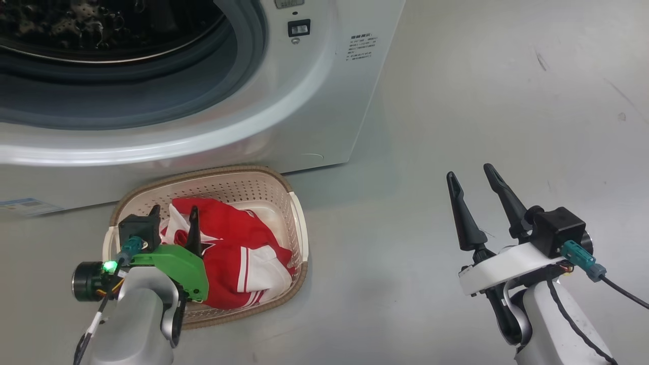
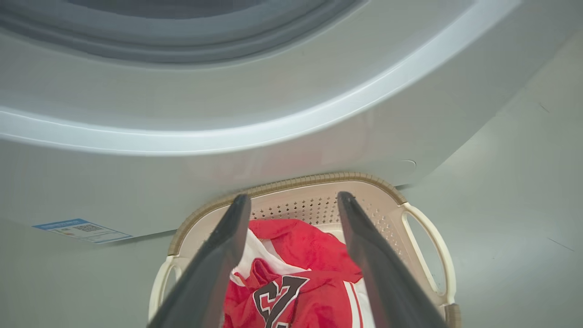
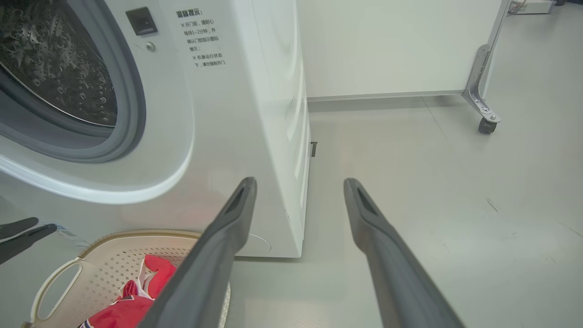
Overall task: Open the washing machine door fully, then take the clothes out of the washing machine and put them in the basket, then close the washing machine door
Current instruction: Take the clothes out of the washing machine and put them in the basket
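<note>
Two of three steps are looking done, by my judgement: the washing machine (image 1: 324, 101) is standing with its drum (image 3: 54, 68) exposed, and the clothes (image 1: 238, 253) are lying in the basket (image 1: 243, 188), which is sitting on the floor (image 1: 456, 101) at six o'clock of the opening, just beside the machine's front. Closing the door is remaining. The left gripper (image 1: 174, 219) is hovering over the garments, jaws wide, gripping nothing. The right gripper (image 1: 469, 173) is idling at four o'clock, equally wide and empty. Frame edges are cutting off the drum interior, so leftover items cannot be ruled out.
</note>
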Available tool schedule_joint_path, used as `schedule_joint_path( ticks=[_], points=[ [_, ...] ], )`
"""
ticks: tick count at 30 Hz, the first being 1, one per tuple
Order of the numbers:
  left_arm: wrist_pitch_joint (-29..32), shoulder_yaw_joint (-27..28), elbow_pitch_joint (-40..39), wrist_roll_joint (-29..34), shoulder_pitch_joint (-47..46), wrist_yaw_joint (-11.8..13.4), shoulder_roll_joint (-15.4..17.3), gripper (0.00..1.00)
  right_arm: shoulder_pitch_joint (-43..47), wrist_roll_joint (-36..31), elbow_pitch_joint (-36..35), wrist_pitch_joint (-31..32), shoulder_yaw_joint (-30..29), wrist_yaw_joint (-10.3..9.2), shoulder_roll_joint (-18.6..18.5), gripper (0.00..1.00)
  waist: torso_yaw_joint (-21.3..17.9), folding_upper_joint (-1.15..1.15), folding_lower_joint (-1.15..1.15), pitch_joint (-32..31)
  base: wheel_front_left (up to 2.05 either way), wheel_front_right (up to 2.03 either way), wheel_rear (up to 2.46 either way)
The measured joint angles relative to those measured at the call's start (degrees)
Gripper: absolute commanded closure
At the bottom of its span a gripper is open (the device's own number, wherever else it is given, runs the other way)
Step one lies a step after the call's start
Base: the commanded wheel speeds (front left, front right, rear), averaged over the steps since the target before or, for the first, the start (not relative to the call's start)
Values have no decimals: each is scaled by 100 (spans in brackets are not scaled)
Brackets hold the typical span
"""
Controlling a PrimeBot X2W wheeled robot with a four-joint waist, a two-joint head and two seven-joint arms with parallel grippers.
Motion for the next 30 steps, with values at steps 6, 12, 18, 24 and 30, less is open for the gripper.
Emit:
schedule_joint_path(
  ticks=[6, 12, 18, 24, 30],
  points=[
    [-110, 78, -279, -36, 65, 26, -13, 0, 42, -4, 87, -1, -26, -1, -36, 0, 124, 0, 0, -228, 0, 0, 0],
    [-118, 218, -658, -33, 296, 103, -19, 0, 185, -20, 162, -1, -53, -8, -77, 0, 262, 0, 0, -503, 0, 0, 0],
    [-118, 294, -1392, 121, 553, 179, 7, 0, 332, -67, 181, -1, -43, -10, -107, 0, 377, 0, 0, -825, 0, 0, 0],
    [-116, 307, -1964, 335, 889, 205, 79, 0, 502, -75, 194, -1, -49, -54, -123, 0, 474, 0, 0, -1138, 0, 0, 0],
    [-116, 312, -2409, 405, 1322, 237, 97, 0, 636, -75, 196, -1, -68, -103, -131, 0, 540, 0, 0, -1434, 0, 0, 0]
  ],
)
